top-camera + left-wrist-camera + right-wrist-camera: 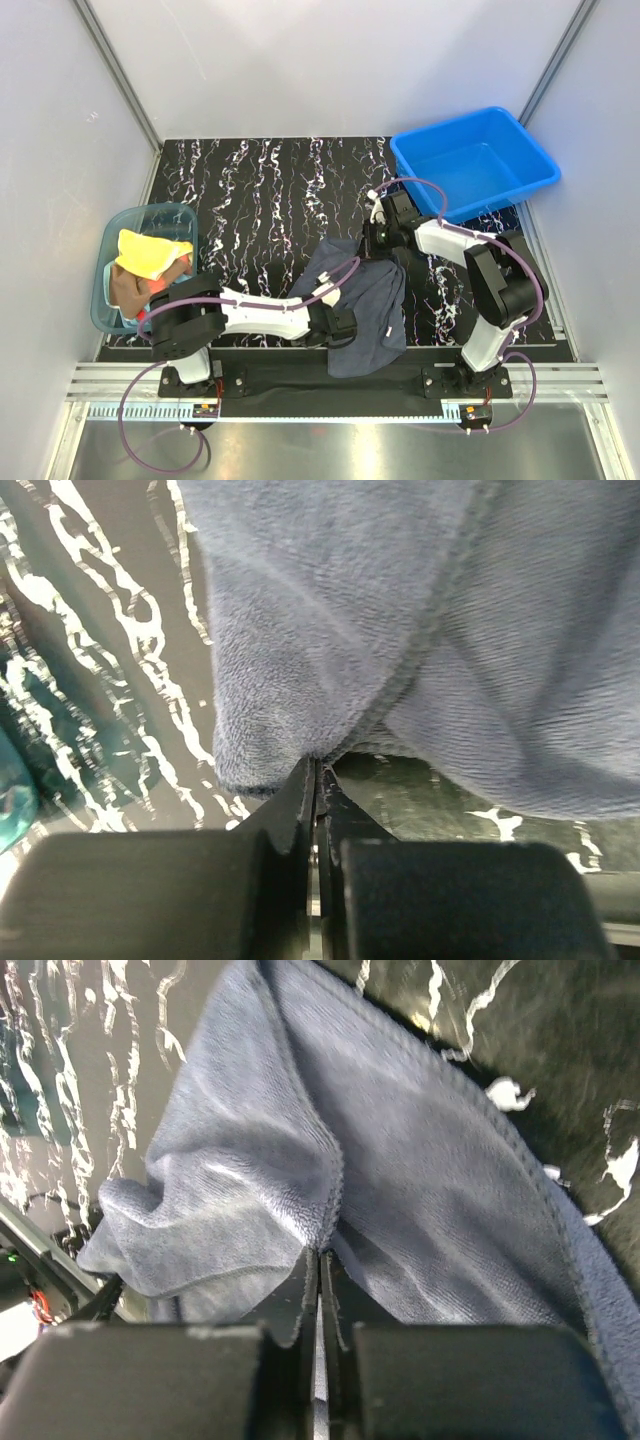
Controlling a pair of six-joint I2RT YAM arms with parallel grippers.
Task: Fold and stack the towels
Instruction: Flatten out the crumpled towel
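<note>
With the left hand and right hand each pinched shut on only a thin hem of the soft slate-blue towel, a corner may slip free on lifting.

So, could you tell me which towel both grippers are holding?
The slate-blue towel on the table; the yellow towel sits in the teal tub.

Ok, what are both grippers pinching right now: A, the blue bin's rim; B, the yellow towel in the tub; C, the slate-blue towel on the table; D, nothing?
C: the wrist views show the left gripper and right gripper shut on the slate-blue towel.
</note>
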